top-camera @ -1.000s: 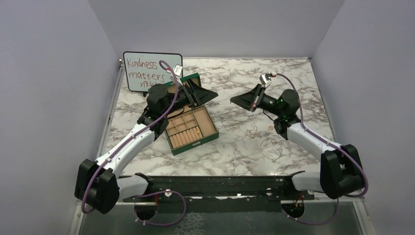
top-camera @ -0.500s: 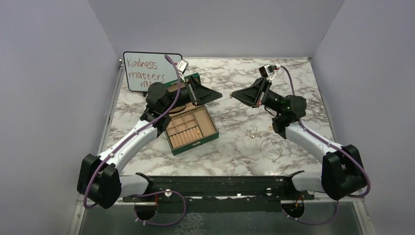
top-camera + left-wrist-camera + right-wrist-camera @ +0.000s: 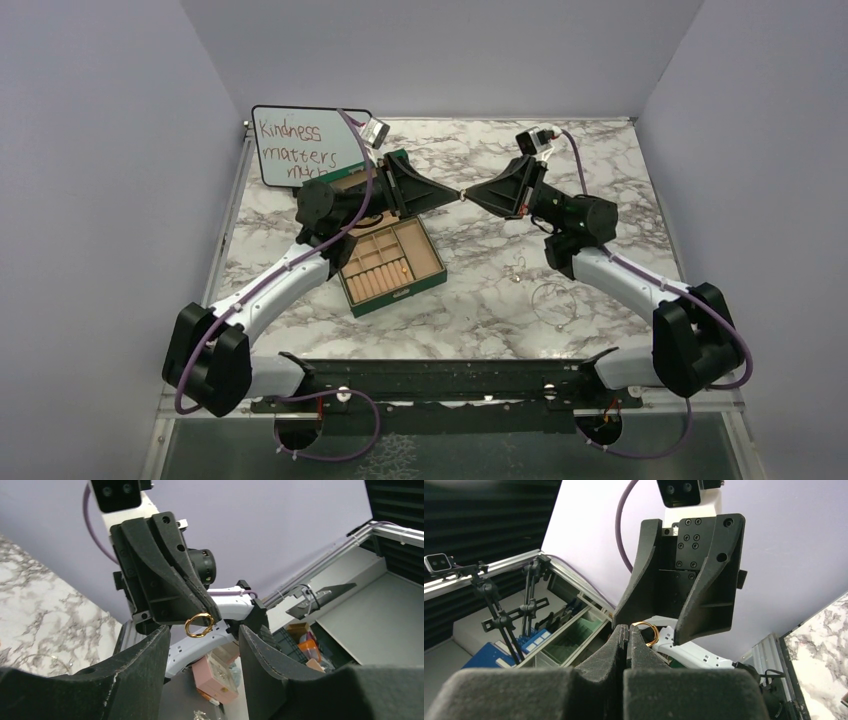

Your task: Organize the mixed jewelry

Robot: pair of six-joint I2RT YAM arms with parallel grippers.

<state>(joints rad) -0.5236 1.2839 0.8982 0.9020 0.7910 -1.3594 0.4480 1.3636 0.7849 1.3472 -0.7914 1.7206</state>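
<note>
Stage: mid-air handover of one piece, well above the counter [image 3: 600, 150], with the two arms meeting tip to tip.
Right pincer [image 3: 209, 614]: closed, pinching the gold ring [image 3: 199, 625] at its very tips; the ring hangs just below them.
Left pincer [image 3: 455, 196]: jaws apart, one finger on each side of the ring and neither touching it, so it has no grip on the ring yet.
Gold ring: in the air between the arms, beyond the far corner of the green box [image 3: 352, 290] and not over any compartment.
Green box: lid up, on the counter beside the left arm. One tan compartment shows a small gold-coloured speck [image 3: 403, 268], probably a piece already sorted, though it is too small to be sure.
Unsorted pieces: the thin silver wire loop [image 3: 553, 296] and a few tiny bits [image 3: 516, 272] lie loose on the counter near the right arm, well apart from the box.
Progress: early by my reading; most compartments look bare and most of the jewelry is outside the box.
Remaining: close the left pincer on the ring, release it from the right, place it in a compartment, then fetch the loose pieces.
</note>
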